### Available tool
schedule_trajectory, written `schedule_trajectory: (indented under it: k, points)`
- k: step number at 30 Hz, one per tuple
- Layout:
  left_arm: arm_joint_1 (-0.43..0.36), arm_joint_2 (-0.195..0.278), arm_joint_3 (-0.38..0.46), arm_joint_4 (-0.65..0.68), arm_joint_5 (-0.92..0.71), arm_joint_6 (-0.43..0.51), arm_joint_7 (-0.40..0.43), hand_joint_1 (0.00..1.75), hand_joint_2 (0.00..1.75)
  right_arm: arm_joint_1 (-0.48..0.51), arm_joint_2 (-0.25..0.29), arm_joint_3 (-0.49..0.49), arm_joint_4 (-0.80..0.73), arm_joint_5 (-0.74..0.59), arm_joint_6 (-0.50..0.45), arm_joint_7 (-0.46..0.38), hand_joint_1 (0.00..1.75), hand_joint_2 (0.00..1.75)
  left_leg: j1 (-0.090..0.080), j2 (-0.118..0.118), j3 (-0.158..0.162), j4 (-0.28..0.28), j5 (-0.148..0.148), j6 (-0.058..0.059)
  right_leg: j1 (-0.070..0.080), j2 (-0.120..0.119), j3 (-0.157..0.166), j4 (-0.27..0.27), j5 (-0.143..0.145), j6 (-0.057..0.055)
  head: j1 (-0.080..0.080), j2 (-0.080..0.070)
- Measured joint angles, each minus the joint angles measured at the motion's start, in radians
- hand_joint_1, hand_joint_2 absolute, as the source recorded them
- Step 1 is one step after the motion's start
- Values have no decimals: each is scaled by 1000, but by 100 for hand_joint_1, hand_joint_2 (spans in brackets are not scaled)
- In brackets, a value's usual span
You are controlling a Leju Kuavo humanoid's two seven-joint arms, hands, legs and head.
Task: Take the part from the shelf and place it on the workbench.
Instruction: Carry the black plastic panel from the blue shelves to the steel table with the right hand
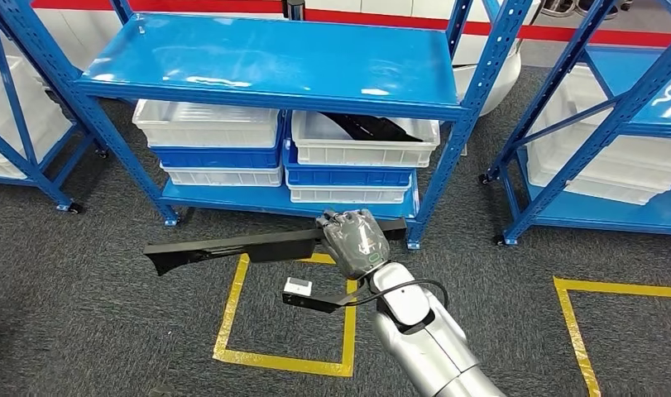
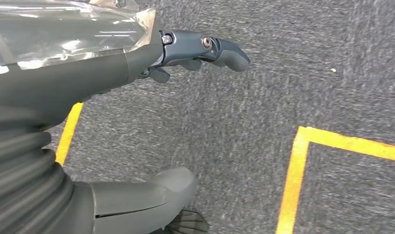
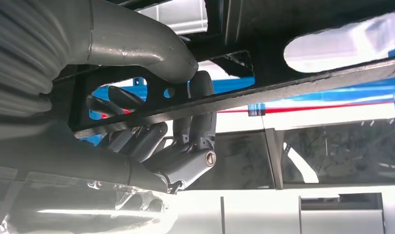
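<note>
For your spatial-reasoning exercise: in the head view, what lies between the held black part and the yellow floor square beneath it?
In the head view a small white-and-black device attached to the right wrist and grey carpet show between the black part, gripped by the right hand, and the yellow floor square.

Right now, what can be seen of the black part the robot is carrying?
The part is a long, thin black strip, matte and plastic-looking, with a notched, flared end on the left. The right hand grips it toward its right end, holding it roughly level above the grey carpet in front of the blue shelf. The right wrist view shows cut-out openings in it, with fingers wrapped around its edge.
</note>
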Motion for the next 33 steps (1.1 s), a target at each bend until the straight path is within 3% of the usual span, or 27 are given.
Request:
schedule_trajectory:
  k: [3,5,6,8,9,11,13,14,15,18,20,22,24,26,28,29,30,31,33]
  points:
    - [0,-1,0,0,0,-1,-1,0,175,-5,0,0,4,0,-1,0,175,175,-4,-2,-15,4,15,-12,2,1,136,-219,58,12,2,0]
    - [0,-2,0,0,0,-2,-2,0,175,-8,1,0,4,0,-3,0,175,175,-8,-1,-22,8,23,-22,6,2,173,-289,75,6,1,0]
    - [0,-2,0,0,0,-3,-2,0,175,-8,1,0,5,-1,-3,0,175,175,-8,-1,-24,9,27,-28,8,2,170,-289,79,0,0,0]
    - [2,-1,0,0,0,-3,-2,0,175,-9,2,0,7,-1,-4,0,175,175,-3,-2,-33,17,21,-39,-3,1,164,-288,91,-15,-1,0]
    - [2,-1,0,0,0,-3,-2,0,175,-10,3,0,8,-1,-5,0,175,175,1,-2,-45,41,-1,-45,-8,0,160,-289,99,-24,-3,0]
    - [2,0,0,0,-1,-3,-2,0,175,-12,7,0,10,-1,-5,0,175,175,6,-4,-91,155,-83,-56,-11,-3,146,-290,113,-38,-6,0]
    - [3,0,0,0,-2,-3,-2,0,175,-11,10,0,13,-2,-7,0,175,175,9,-5,-135,285,-148,-65,-9,-4,131,-289,124,-41,-9,0]
    - [3,0,0,0,-3,-3,-2,0,175,-10,10,0,16,-2,-8,0,175,175,11,-5,-136,308,-155,-68,-8,-5,124,-288,129,-39,-9,0]
    - [3,0,0,0,-5,-3,-2,0,175,-8,10,0,17,-3,-8,0,175,175,13,-4,-115,290,-145,-70,-8,-4,118,-287,133,-36,-10,0]
    - [0,2,0,0,-9,-3,-2,0,175,-7,13,0,19,-1,-10,2,175,175,18,-4,21,91,-82,-65,-5,-4,106,-278,140,-26,-11,0]
    - [-1,2,0,0,-10,-3,-2,0,175,-8,17,0,19,1,-12,4,175,175,13,-5,58,27,-71,-55,1,-5,99,-273,145,-17,-8,0]
    - [-1,2,0,0,-10,-3,-1,0,175,-8,20,0,19,2,-14,5,175,175,8,-5,52,23,-61,-39,3,-4,92,-275,153,-3,-5,0]
    - [-1,0,0,0,-10,-2,-1,0,175,-8,21,-1,19,3,-14,5,175,175,9,-1,45,11,-43,-20,3,-3,75,-256,139,4,-4,0]
    - [-3,0,0,0,-10,-1,-1,0,175,-8,19,-2,19,3,-15,5,175,175,9,2,32,4,-25,-5,1,-1,30,-156,77,-4,0,0]
    - [-2,-1,0,0,-10,-1,-1,0,175,-8,16,-4,21,3,-15,5,175,175,6,2,13,4,-11,-2,-2,1,-19,-19,10,-8,2,0]
    - [-2,-1,0,0,-10,0,-1,0,175,-7,15,-5,23,3,-15,5,175,175,5,2,5,4,-5,-3,-2,1,-25,13,-4,-4,3,0]
    - [-2,-2,0,0,-10,0,0,0,175,-7,14,-6,25,4,-15,5,175,175,4,1,-3,5,1,-5,-2,1,-10,5,-3,2,3,0]
    - [-1,-2,0,0,-10,0,0,0,175,-7,14,-6,26,4,-15,4,175,175,4,1,-10,5,7,-7,-2,1,28,-47,12,9,4,0]
    - [-2,-3,0,0,-10,0,1,0,175,-10,15,-6,26,4,-15,2,175,175,2,0,-19,8,17,-16,-1,1,126,-204,51,15,4,0]
